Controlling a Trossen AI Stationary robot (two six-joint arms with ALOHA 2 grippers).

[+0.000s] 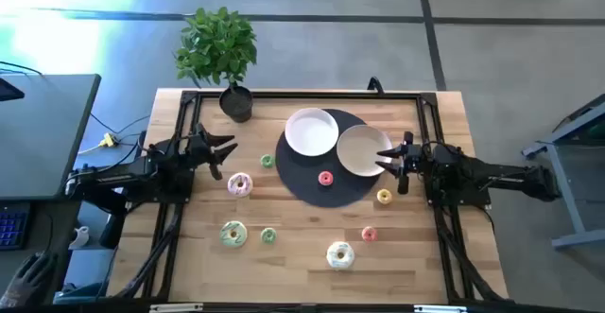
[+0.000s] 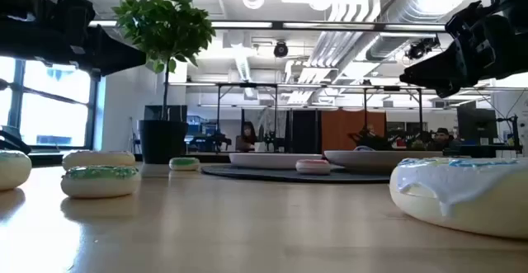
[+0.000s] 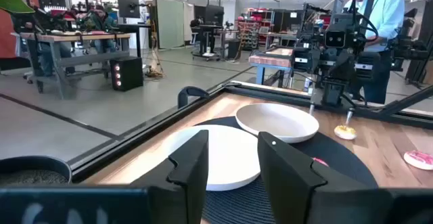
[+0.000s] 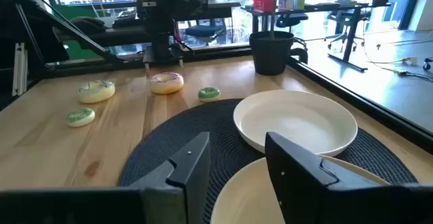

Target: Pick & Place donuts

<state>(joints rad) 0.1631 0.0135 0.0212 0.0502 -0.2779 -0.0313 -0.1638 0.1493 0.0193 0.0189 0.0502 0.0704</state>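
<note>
Several toy donuts lie flat on the wooden table: a large pink one point(image 1: 240, 184), a small green one point(image 1: 267, 161), a large green one point(image 1: 233, 233) beside another small green one point(image 1: 268, 236), a large white one point(image 1: 339, 254), a small red one point(image 1: 369, 234) and a small yellow one point(image 1: 384, 197). A small pink donut point(image 1: 326, 177) sits on the dark round mat point(image 1: 312, 185). My left gripper point(image 1: 219, 152) is open at the table's left, above and left of the large pink donut. My right gripper point(image 1: 389, 159) is open at the right plate's edge, touching nothing.
Two white plates point(image 1: 312, 131) point(image 1: 364, 150) rest on the mat, overlapping slightly. A potted plant point(image 1: 234, 100) stands at the far left edge. A black frame runs around the table. In the left wrist view a person point(image 3: 379, 21) stands behind the right arm.
</note>
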